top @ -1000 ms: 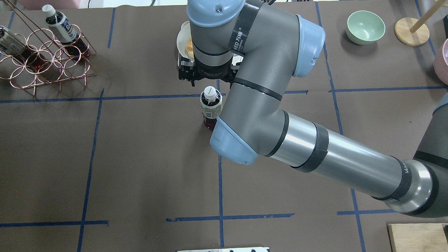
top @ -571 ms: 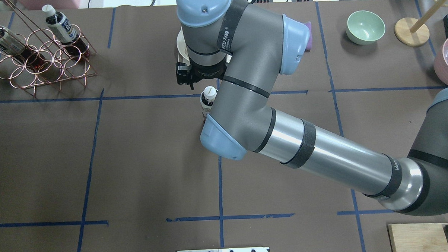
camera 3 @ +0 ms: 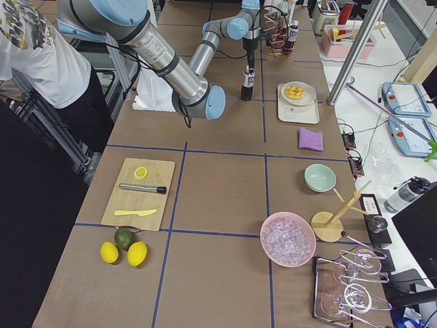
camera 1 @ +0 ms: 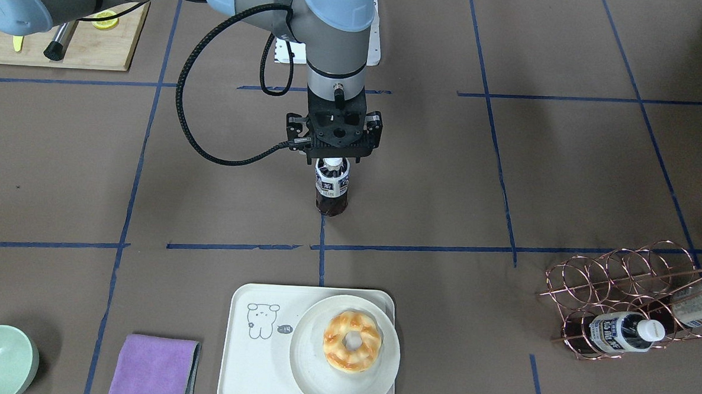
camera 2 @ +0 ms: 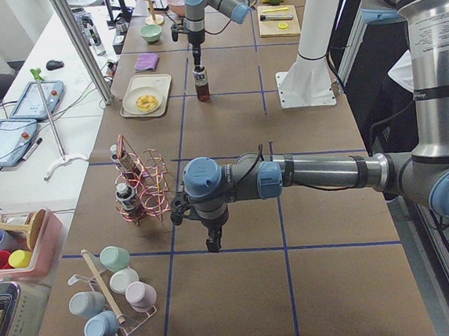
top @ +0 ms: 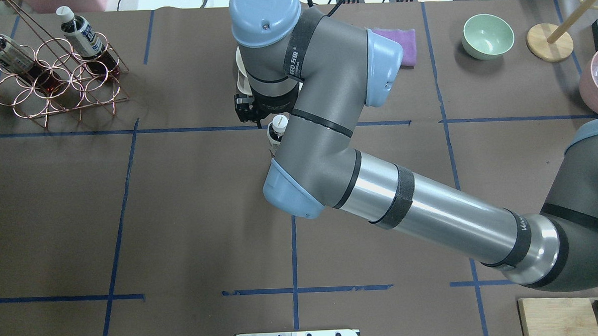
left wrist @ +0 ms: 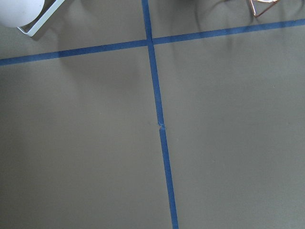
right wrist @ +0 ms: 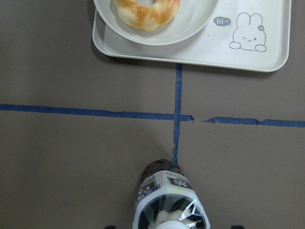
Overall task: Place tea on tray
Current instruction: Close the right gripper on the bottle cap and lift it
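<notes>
Tea: upright on table, directly under right gripper.
Tray: across tape line from tea; plate with pastry on it.
Rack: well apart, robot's left side.

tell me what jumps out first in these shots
The big grey-and-blue arm dominates, its right tool poised at the cap of the upright tea in the middle of the brown table. Nearby the tray carries a plate with a glazed ring pastry, and a copper wire rack holds two more bottles.
</notes>
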Controlling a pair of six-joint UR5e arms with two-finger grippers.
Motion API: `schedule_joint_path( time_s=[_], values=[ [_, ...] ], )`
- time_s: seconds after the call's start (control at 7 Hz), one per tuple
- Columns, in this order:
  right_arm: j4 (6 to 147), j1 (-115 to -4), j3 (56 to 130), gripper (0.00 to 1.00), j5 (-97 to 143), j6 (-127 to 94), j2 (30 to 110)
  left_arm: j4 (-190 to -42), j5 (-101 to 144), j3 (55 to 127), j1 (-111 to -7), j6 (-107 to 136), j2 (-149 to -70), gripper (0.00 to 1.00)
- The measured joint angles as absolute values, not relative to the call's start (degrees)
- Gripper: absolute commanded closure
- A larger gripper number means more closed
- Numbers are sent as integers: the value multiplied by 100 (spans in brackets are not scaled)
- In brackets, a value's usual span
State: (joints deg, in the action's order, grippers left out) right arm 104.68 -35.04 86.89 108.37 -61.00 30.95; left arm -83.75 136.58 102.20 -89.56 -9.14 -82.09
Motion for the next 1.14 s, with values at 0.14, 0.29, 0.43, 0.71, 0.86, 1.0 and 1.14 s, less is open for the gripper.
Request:
schedule_joint_path(
  time_s=[0.14, 0.29, 0.43, 0.71, 0.86, 1.0, 1.14],
  values=[
    [10468, -3495, 8688, 33, 10838, -6100, 3095, -8376, 13660, 10217, -8956, -914, -8209, 0],
    [10480, -3493, 8695, 35, 10845, -6100, 3097, -8376, 13664, 10211, -8953, -914, -8212, 0],
    [10507, -3490, 8708, 46, 10851, -6100, 3096, -8376, 13666, 10208, -8952, -914, -8218, 0],
    [10549, -3490, 8737, 89, 10856, -6100, 3091, -8376, 13667, 10205, -8950, -914, -8224, 0],
    [10571, -3491, 8752, 97, 10864, -6100, 3083, -8376, 13667, 10204, -8950, -914, -8229, 0],
    [10583, -3497, 8760, 100, 10872, -6100, 3073, -8376, 13667, 10204, -8952, -912, -8232, 0],
    [10597, -3525, 8767, 100, 10867, -6100, 3055, -8376, 13667, 10205, -8955, -908, -8234, 0]
  ],
)
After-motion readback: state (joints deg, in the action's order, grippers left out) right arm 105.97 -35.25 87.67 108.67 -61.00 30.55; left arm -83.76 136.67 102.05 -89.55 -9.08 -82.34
